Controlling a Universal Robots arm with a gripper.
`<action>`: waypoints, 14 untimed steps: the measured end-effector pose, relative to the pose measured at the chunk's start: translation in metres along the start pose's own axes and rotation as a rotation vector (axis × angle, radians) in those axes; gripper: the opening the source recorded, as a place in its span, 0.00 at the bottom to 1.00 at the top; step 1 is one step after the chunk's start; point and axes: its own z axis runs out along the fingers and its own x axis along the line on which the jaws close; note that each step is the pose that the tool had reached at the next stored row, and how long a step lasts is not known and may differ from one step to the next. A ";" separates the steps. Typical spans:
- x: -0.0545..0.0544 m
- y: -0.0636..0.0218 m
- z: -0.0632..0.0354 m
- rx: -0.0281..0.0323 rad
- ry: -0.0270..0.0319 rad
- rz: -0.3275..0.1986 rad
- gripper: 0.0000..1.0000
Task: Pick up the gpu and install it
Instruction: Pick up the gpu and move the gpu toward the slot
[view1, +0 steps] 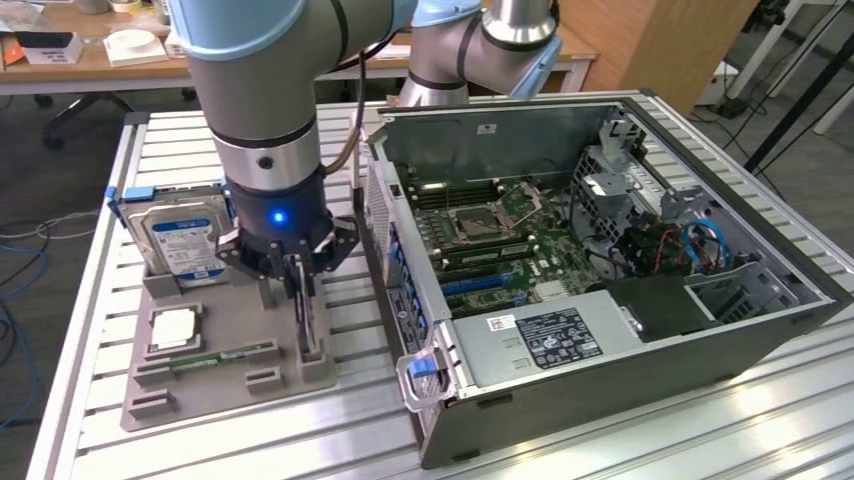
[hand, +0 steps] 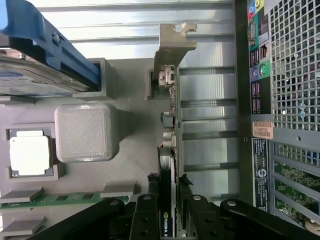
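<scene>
The gpu (view1: 310, 322) is a thin dark card standing on its edge in a slot of the grey holder tray (view1: 200, 402), next to the open computer case (view1: 641, 330). In the wrist view the gpu (hand: 170, 125) is seen edge-on, with its silvery end bracket (hand: 172, 45) at the far end. My gripper (view1: 302, 285) reaches straight down over it. In the wrist view the gripper (hand: 168, 197) has one black finger on each side of the card, pressed against it. The card still stands in its slot.
A hard drive (view1: 184, 240) with a blue-white label, a square processor chip (view1: 176, 328) and a green memory stick (view1: 220, 357) share the tray. The motherboard (view1: 494, 230) lies exposed inside the case, with blue slots (view1: 474, 283). The case's rear panel (hand: 260, 100) is close beside the card.
</scene>
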 end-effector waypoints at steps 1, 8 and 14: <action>0.000 0.0000 -0.0006 0.0000 0.0000 0.000 0.27; 0.000 0.0003 -0.0061 0.0001 0.0000 0.000 0.27; 0.000 0.0006 -0.0131 0.0000 0.0000 0.000 0.27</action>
